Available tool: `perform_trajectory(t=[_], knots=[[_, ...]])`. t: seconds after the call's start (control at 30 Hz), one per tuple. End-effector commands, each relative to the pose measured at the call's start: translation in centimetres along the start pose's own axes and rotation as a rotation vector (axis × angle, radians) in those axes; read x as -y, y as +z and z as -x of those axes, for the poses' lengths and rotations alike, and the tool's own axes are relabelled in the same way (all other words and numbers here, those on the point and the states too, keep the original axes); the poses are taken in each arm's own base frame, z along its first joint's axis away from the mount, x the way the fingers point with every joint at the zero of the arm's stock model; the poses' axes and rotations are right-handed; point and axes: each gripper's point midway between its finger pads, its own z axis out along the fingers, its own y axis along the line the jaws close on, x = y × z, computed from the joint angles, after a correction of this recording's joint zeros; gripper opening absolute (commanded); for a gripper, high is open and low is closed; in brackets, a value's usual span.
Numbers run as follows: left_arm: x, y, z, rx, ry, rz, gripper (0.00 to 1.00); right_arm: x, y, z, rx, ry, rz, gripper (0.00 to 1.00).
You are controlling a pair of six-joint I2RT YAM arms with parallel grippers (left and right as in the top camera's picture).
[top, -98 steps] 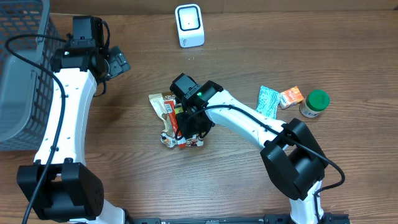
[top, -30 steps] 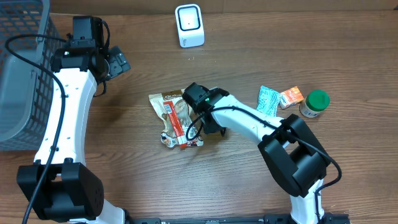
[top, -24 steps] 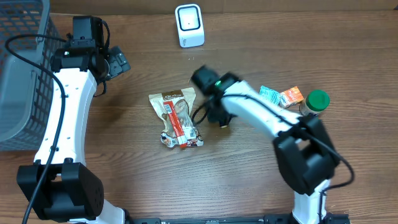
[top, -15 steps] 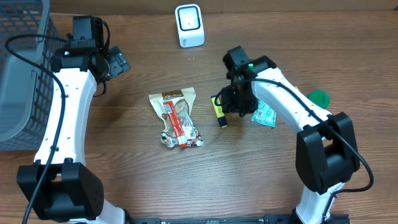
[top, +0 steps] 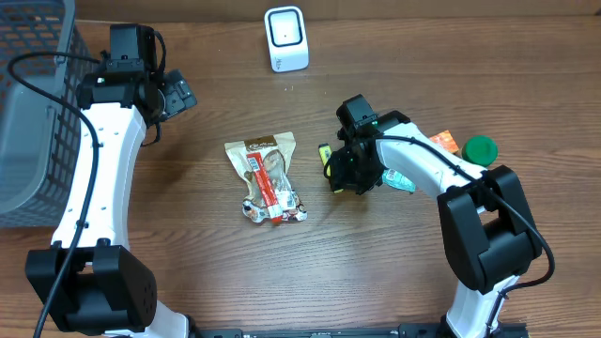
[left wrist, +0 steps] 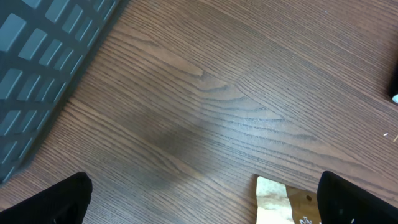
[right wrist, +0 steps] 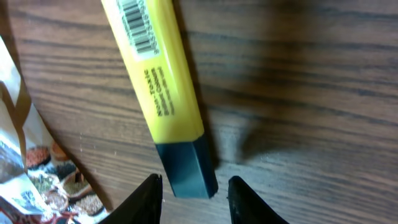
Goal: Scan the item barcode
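Observation:
A yellow marker (right wrist: pixel 155 81) with a dark cap (right wrist: pixel 186 168) lies on the wooden table, its barcode (right wrist: pixel 134 18) facing up near the far end. In the overhead view the marker (top: pixel 325 156) shows beside my right gripper (top: pixel 342 180). The right gripper (right wrist: pixel 194 186) is open, one fingertip on each side of the cap with a small gap to it. The white scanner (top: pixel 285 38) stands at the back of the table. My left gripper (top: pixel 183 94) hangs open at the back left, and nothing lies between its fingers (left wrist: pixel 339 196).
A snack bag (top: pixel 266 178) lies left of the marker, its corner (left wrist: pixel 283 202) in the left wrist view. A grey basket (top: pixel 28 103) stands at the far left. A teal packet (top: pixel 399 178), an orange packet (top: pixel 444 141) and a green-lidded jar (top: pixel 479 148) sit at the right.
My right gripper left the snack bag, carried the marker right and set it down, then came back down over the marker's capped end. The left arm has not moved.

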Motion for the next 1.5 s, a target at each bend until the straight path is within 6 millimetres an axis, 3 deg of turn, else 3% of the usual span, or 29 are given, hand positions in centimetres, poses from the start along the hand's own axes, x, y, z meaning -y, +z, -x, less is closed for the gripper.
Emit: perform_trajectory(t=[0.0, 0.27, 0.4, 0.7, 1.13, 1.47], knots=[[-0.1, -0.5, 0.4, 0.015, 0.015, -0.003, 1.00, 0.3, 0.6, -0.6, -0.006, 0.038, 0.003, 0.35], [-0.1, -0.5, 0.4, 0.015, 0.015, -0.003, 1.00, 0.4, 1.2, -0.5, 0.003, 0.044, 0.007, 0.20], [-0.1, -0.5, 0.4, 0.015, 0.015, -0.003, 1.00, 1.1, 0.9, 0.1, 0.032, 0.044, -0.038, 0.18], [-0.1, -0.5, 0.4, 0.015, 0.015, -0.003, 1.00, 2.2, -2.3, 2.1, 0.109, 0.021, -0.215, 0.16], [-0.1, -0.5, 0.4, 0.015, 0.015, -0.003, 1.00, 0.6, -2.5, 0.9, 0.306, -0.258, -0.643, 0.16], [-0.1, -0.5, 0.4, 0.015, 0.015, -0.003, 1.00, 1.6, -0.8, 0.4, 0.303, -0.317, -0.767, 0.15]])
